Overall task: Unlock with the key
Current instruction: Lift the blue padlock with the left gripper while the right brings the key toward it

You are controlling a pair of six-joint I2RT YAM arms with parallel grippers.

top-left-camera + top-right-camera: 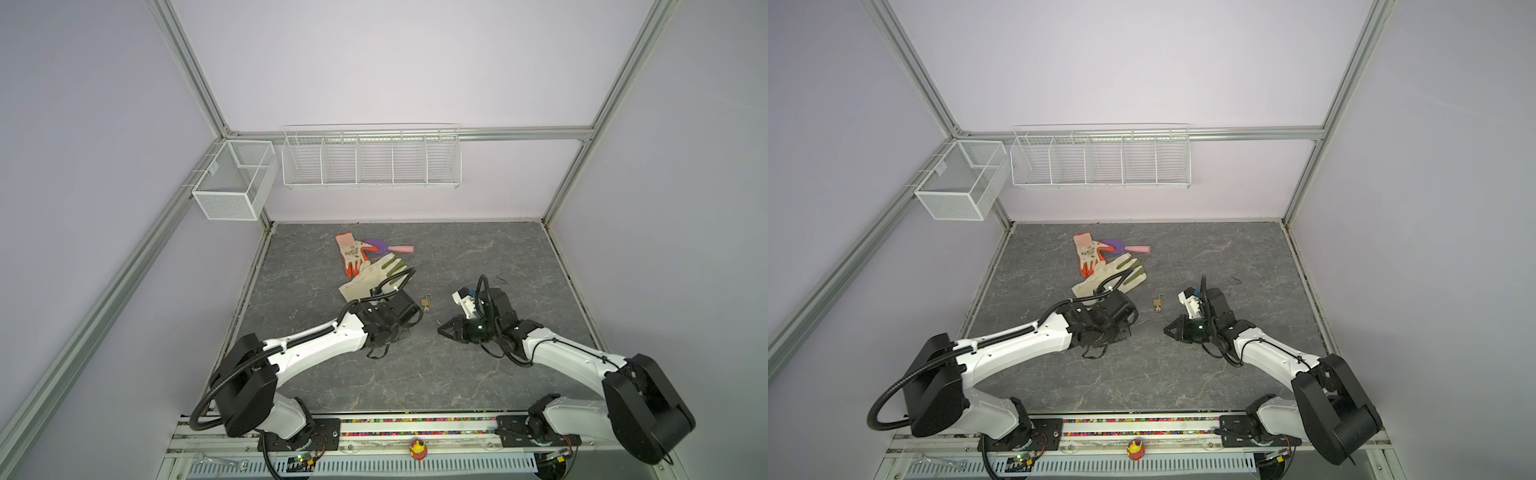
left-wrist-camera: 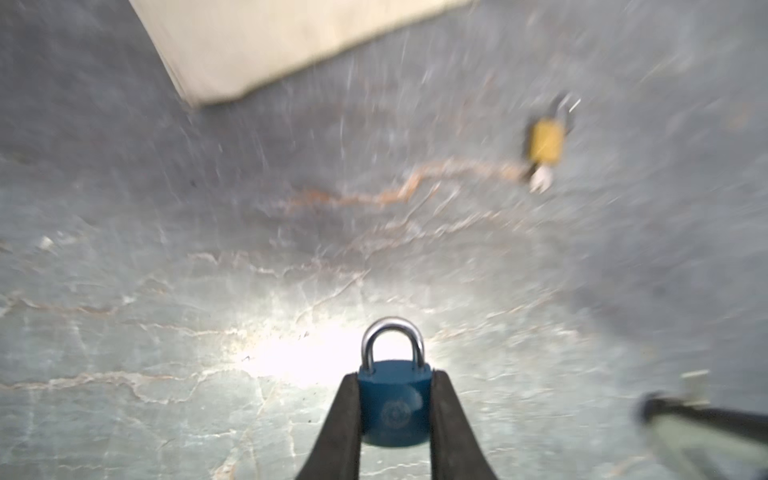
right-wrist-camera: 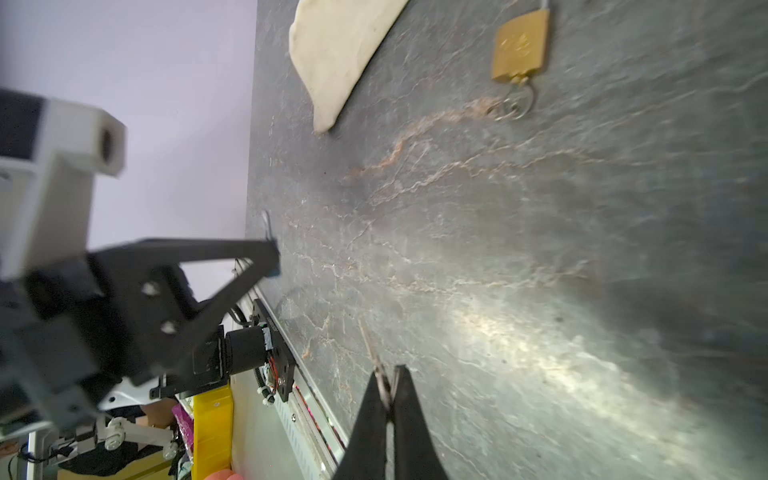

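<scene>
We count 2 padlocks, 2 keys. The left gripper [image 2: 395, 376] clamps the blue padlock [image 2: 392, 409] by its body, shackle shut. The right gripper [image 3: 389, 374] is pinched tight on a thin key [image 3: 371, 349]. On the table [image 1: 457, 374], btwn both arms, lies the brass padlock [image 1: 425, 304], shackle open, 2nd key [image 3: 517, 99] in its base. Also 2 gloves: orange glove [image 1: 352, 253], cream glove [image 1: 374, 278]; 1 trowel [image 1: 386, 248].

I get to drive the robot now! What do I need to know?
Left gripper: shut on the blue padlock, shackle closed.
Right gripper: shut on a thin key, not in the lock yet.
Brass padlock: on the table between the arms, its own key in it, shackle seemingly open.
Done: lock and key both gripped.
Left: insert key in blue padlock, turn.
</scene>
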